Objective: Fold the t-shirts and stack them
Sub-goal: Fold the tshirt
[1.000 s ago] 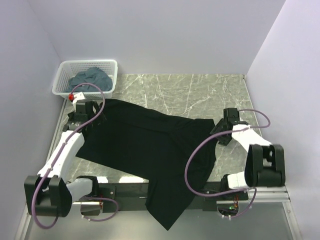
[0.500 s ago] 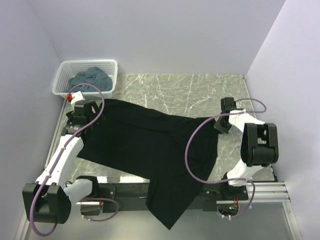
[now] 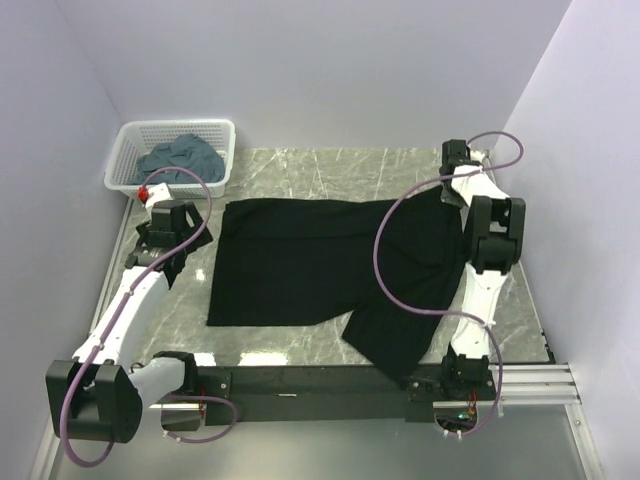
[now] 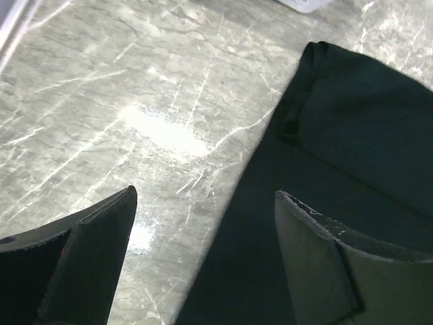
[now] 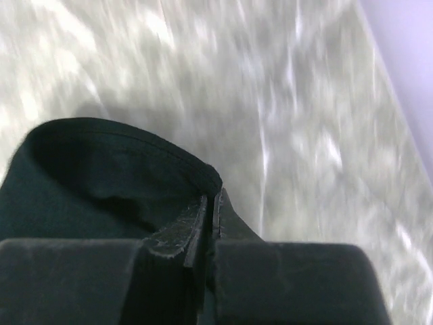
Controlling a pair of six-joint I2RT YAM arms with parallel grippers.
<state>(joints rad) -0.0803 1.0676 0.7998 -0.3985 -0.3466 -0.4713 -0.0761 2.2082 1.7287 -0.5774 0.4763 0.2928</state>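
the black t-shirt (image 3: pixel 300 260) lies spread on the table (image 3: pixel 330 170), mostly flat across the middle. its right part is bunched and runs down in a loose lobe to the near edge. the blue-grey shirts (image 3: pixel 180 158) sit heaped in the basket (image 3: pixel 220 128) at the far left corner, not yet dealt with.

the right gripper (image 5: pixel 210 203) is at the far right of the table, closed tight on a thin fold of the black t-shirt's edge, with only a sliver of hem between the pads. that looks like the weak spot. with so little cloth in the pinch, any pull or lift could draw the hem out and let that corner drop in a crumple.

the left gripper (image 4: pixel 203 196) hangs wide apart over the shirt's left edge, one finger above bare marble and the other above cloth, gripping nothing. so the left side is not anchored. if the right arm pulls now, i'd expect the whole shirt to slide rather than stretch flat, and the near lobe could slip over the table's edge.

the right arm's purple cable (image 3: pixel 385 270) loops across the shirt, though i can't tell whether it touches the cloth. if it does, a sweep of the arm could rumple the flat part.
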